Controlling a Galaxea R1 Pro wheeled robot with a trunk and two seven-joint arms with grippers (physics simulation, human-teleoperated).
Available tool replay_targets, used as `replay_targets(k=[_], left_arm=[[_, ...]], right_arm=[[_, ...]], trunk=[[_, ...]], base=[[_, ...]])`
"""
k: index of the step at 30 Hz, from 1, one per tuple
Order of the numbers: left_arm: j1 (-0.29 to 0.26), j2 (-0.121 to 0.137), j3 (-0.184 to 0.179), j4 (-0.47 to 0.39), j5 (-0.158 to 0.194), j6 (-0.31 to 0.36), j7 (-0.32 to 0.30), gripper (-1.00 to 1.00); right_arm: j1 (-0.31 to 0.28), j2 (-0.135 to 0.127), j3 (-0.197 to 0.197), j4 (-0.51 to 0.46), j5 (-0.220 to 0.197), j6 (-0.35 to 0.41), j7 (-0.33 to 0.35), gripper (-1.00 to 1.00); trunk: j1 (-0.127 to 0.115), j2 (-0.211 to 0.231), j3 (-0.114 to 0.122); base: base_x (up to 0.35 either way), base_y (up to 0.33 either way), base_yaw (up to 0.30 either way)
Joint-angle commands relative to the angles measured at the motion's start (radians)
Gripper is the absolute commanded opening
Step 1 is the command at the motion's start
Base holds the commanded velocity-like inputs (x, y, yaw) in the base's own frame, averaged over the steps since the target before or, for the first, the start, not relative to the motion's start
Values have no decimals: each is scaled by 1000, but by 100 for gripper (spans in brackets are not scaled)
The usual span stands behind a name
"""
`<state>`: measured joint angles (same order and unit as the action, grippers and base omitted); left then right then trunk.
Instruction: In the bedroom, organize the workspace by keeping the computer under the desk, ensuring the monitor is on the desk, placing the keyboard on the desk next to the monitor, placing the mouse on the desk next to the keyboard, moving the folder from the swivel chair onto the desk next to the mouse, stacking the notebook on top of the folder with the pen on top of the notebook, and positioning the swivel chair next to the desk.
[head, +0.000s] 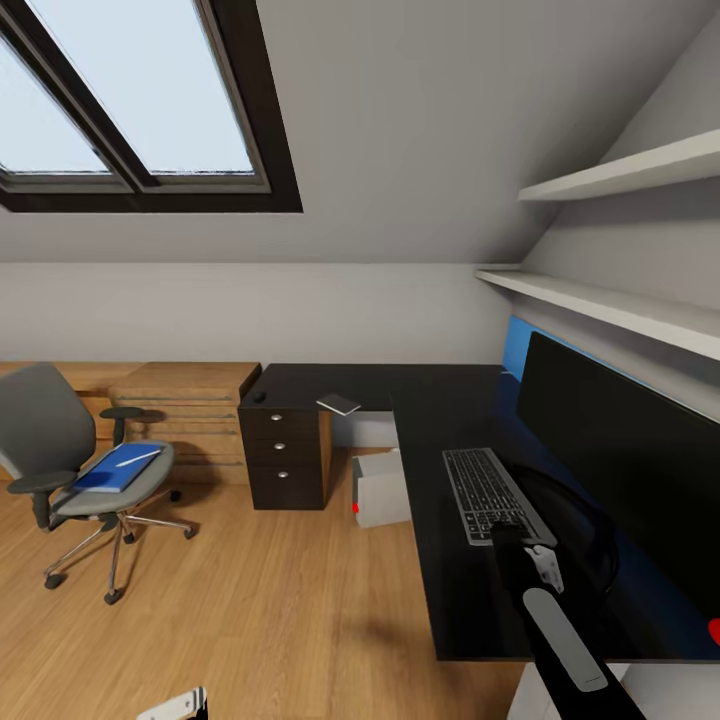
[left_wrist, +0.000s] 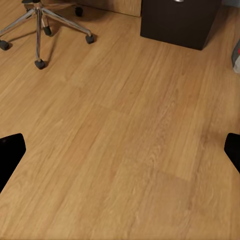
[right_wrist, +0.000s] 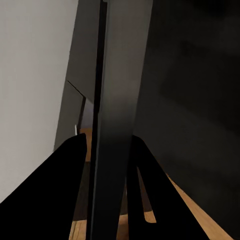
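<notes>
The slim grey keyboard lies on the black desk in front of the wide black monitor. My right gripper is at the keyboard's near end. In the right wrist view its fingers press both sides of the keyboard's grey edge. The swivel chair stands at the left, away from the desk, with the blue folder and the pen on its seat. The notebook and the small dark mouse sit on the desk's far wing. The computer stands under the desk. My left gripper hangs open over bare floor.
Black drawers with silver knobs stand under the desk's left end, with a light wooden cabinet beside them. Two white shelves run along the sloped right wall above the monitor. Wooden floor lies open between chair and desk.
</notes>
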<state>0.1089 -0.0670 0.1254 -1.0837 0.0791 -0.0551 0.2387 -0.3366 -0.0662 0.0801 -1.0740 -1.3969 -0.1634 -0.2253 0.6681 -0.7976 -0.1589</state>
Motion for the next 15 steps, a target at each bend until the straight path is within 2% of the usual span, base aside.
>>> replay_targets(k=[1,15], left_arm=[[0,-1,0,-1,8,-3,1,100],[0,-1,0,2,7,-4,1,100]], right_arm=[[-1,-1,4,-1,-9,-8,-5,-100],[-1,-4,-2,-1,-10,-7,-5,-100]], trunk=[[4,-8,-5],[54,-99,-45]], base=[[0,0,0],[0,0,0]])
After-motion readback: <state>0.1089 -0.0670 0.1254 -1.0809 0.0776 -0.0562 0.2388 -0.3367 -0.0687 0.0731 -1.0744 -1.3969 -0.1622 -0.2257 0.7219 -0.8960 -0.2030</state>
